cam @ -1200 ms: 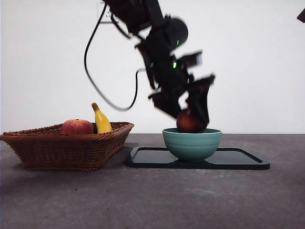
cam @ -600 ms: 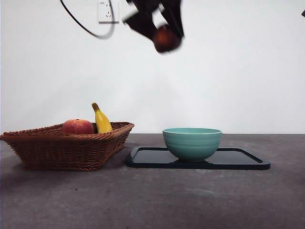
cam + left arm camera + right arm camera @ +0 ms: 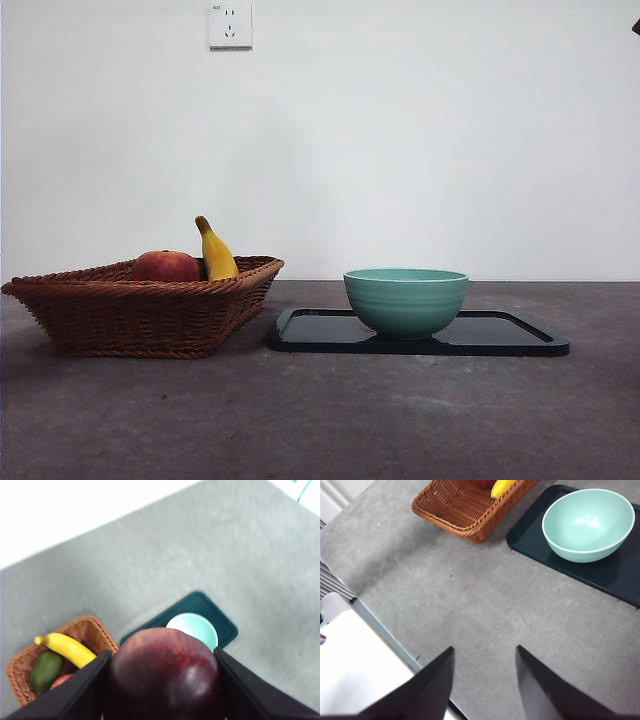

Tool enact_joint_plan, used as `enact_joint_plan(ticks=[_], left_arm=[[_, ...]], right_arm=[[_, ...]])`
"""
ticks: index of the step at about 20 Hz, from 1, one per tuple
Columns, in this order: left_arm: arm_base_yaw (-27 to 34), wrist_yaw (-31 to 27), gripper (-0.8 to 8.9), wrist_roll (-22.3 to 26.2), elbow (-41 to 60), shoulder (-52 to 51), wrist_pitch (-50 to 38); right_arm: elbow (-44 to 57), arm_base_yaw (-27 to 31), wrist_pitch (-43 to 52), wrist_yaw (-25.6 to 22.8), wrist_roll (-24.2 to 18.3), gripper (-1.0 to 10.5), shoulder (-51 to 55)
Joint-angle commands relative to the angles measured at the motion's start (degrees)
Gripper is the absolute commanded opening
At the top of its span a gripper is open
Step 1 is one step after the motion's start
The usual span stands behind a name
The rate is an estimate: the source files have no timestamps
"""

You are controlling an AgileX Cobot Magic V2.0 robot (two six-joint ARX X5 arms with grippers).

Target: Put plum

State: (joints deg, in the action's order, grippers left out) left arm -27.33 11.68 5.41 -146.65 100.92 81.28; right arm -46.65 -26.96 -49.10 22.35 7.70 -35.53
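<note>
left gripper [image 3: 162, 680] | lifted plum [image 3: 162, 677] from bowl [image 3: 405, 300] | left front view

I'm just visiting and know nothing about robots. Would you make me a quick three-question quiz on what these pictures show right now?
1. True or false: the plum lies inside the green bowl.
2. Which end effector holds the plum? A) left B) right C) neither
3. Fill in: the bowl stands on a dark ____.

Key
1. False. The left end effector grips the plum high above the table, and the bowl is empty.
2. A. The right end effector is open and holds nothing.
3. Tray, next to the wicker basket holding the banana.
</note>
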Motion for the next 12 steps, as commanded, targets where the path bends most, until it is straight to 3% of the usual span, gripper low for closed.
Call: enact_joint_plan(ticks=[1, 8, 12], left_arm=[[-0.22, 0.0, 2.14, -0.24, 2.6, -1.81, 2.97], [3.61, 0.0, 2.14, 1.09, 32.98, -11.89, 2.19], [6.91, 0.0, 2.14, 0.46, 50.95, -17.07, -12.02]], right_arm=[[-0.55, -0.28, 0.26, 0.17, -0.68, 2.0, -0.2], [-0.55, -0.28, 0.44, 0.15, -0.7, 2.0, -0.2], [-0.55, -0.28, 1.27, 0.15, -0.68, 2.0, -0.2]])
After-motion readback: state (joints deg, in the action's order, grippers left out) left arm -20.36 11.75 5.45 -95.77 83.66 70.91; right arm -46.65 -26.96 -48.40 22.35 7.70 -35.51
